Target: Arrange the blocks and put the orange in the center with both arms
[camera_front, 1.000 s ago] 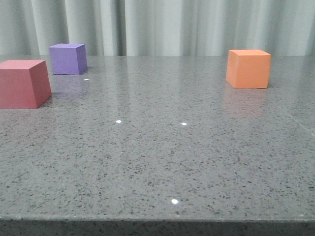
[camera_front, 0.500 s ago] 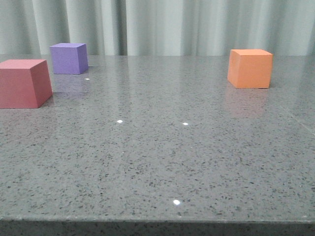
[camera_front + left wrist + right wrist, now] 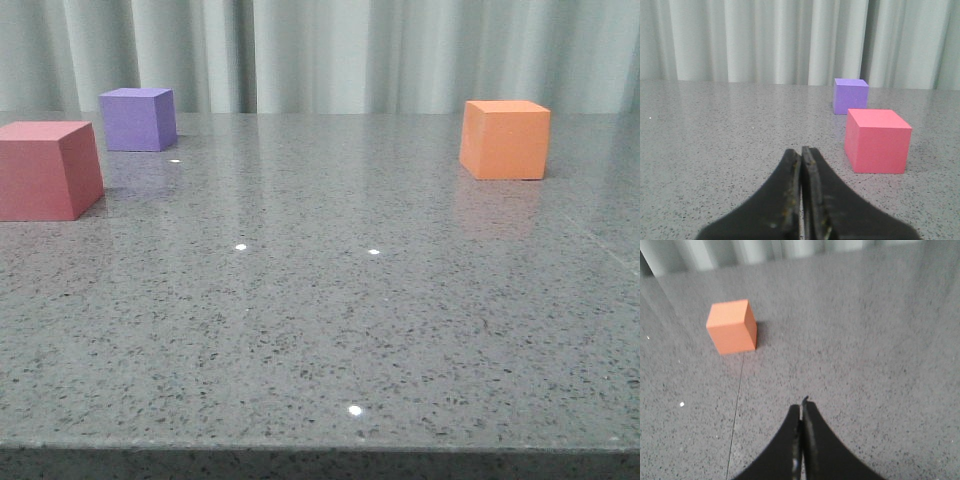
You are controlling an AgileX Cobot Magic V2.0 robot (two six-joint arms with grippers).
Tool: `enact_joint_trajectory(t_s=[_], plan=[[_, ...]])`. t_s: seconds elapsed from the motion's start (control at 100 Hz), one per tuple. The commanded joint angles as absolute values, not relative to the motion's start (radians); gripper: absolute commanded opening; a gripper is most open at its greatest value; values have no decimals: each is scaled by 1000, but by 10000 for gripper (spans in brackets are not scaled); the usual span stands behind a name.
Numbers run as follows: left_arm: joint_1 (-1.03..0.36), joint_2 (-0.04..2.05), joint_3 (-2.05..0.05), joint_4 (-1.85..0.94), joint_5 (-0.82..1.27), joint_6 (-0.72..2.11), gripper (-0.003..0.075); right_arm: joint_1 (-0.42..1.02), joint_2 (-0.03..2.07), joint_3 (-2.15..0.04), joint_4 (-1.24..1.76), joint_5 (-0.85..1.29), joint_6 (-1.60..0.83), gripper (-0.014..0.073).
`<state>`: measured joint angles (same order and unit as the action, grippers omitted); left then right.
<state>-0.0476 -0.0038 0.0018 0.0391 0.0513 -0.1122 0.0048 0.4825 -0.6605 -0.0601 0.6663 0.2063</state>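
At the far left of the grey speckled table (image 3: 320, 330), in the front view, the red cube (image 3: 45, 170) sits nearest the camera, partly cut by the frame edge. The purple cube (image 3: 138, 119) stands just behind it and slightly inward, apart from it, near the curtain (image 3: 330, 55). The middle of the table holds no block. At the right, well apart from the other two, the orange cube (image 3: 505, 139) rests flat on the surface towards the back. Neither arm appears in the front view. In the left wrist view the left gripper (image 3: 801, 156) has its fingers pressed together, empty, low over the table, with the red cube (image 3: 877, 141) ahead and to one side and the purple cube (image 3: 850, 96) beyond it. In the right wrist view the right gripper (image 3: 801, 410) is likewise closed with nothing between its fingers, above bare table, the orange cube (image 3: 732, 326) ahead and off to one side, untouched. Assessment: no block is yet placed; the approach appears to be the step in hand. Recommended practice: part the fingers fully before descent, line them up square to two opposite flat faces of the orange cube, and come down centred so that the matte block is not nudged or twisted on closing.
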Motion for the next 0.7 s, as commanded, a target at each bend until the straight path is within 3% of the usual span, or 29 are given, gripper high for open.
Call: enact_joint_trajectory(t_s=[0.0,0.42,0.56,0.69], plan=[[-45,-41,45,31,-20,-119,-20,4,586,-757,-47,655,194,-69],[-45,-41,45,31,-20,-119,-20,4,755,-790,-19,743,194,-41],[-45,-41,45,31,-20,-119,-20,4,755,-790,-19,784,194,174],[-45,-41,45,31,-20,-119,-20,4,755,-789,-19,795,194,501]])
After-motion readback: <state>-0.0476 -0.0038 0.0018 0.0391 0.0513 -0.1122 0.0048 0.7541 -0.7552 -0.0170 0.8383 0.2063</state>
